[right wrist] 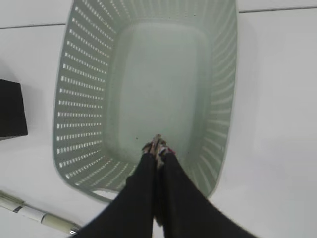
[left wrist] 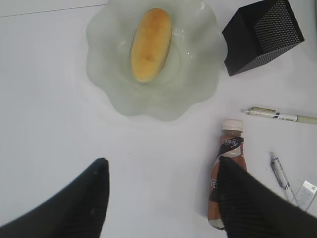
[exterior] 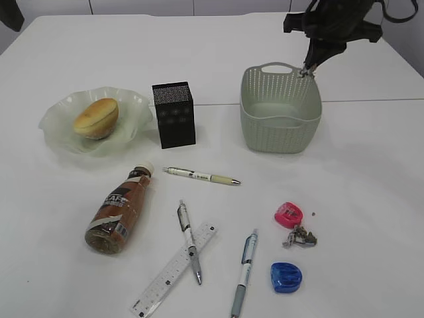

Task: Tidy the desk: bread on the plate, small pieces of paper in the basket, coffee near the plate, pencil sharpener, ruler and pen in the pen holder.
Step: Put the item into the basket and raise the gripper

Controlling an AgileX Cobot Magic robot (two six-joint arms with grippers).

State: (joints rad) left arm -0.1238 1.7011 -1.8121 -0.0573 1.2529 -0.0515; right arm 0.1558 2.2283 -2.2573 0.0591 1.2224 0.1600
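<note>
- A white table [exterior: 371, 165] filled nearly the whole exterior view, its surface plain and matte.
- A thin seam [exterior: 371, 101] crossed the tabletop from the middle towards 3 o'clock.
- Pale wall panels [exterior: 139, 5] with vertical joints ran along the far edge at 12 o'clock.
- A dark object [exterior: 12, 14], cut off by the frame and too partial to identify, hung at 11 o'clock.
</note>
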